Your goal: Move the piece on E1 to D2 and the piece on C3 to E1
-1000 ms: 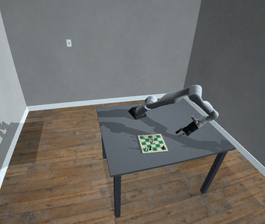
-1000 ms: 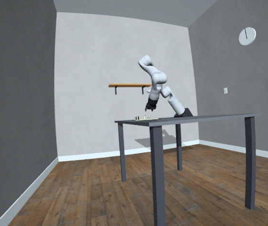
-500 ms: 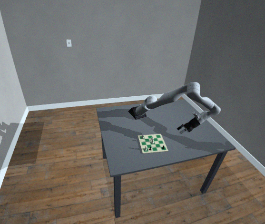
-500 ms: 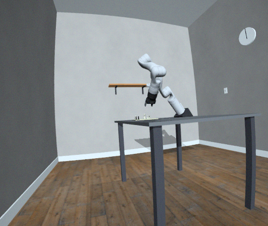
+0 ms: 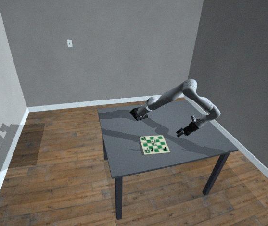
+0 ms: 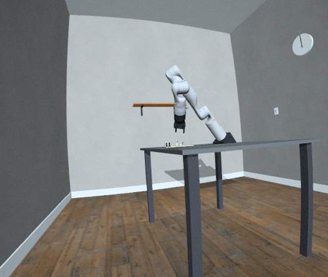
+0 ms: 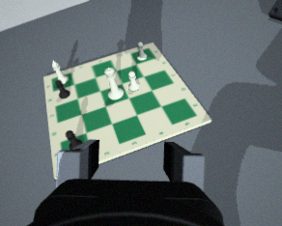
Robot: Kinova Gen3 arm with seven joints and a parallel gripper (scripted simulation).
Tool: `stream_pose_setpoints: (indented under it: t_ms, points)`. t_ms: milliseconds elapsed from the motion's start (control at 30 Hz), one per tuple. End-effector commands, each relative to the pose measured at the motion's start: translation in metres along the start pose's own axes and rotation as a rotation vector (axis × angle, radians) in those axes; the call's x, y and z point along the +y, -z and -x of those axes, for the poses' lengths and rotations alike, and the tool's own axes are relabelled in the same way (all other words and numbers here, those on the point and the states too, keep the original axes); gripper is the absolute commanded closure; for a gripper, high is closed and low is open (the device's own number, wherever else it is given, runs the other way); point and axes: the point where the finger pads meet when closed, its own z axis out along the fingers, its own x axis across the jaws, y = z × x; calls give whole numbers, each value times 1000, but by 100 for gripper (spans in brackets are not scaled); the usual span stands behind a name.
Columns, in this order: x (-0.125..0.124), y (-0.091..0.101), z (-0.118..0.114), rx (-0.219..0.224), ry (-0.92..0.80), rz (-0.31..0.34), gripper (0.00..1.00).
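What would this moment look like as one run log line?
gripper: open, empty | position: above table, beside chessboard edge | pieces: six on board, all upright | task moves: none visibly underway

In the wrist view, the square green-and-cream chessboard [image 7: 135,129] carries edge markings too small and blurred to read. The left black gripper finger [image 7: 87,156] covers part of the board's near left corner, just beside the small black pawn [image 7: 72,140]. In the exterior view the white and black chess pieces [image 6: 176,142] are too tiny to identify, and the dark grey table's [image 6: 247,145] front leg is cut off by the bottom edge.
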Motion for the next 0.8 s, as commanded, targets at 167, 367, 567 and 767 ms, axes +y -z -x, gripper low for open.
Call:
stream_pose_setpoints:
  t_ms: [167, 367, 567, 767]
  points:
    - [-42, -29, 51, 259, -563, 175, 0]
    - [-54, -37, 64, 367, -797, 239, 0]
    - [-71, -41, 83, 531, -1135, 332, 0]
    - [-81, -41, 95, 627, -1320, 384, 0]
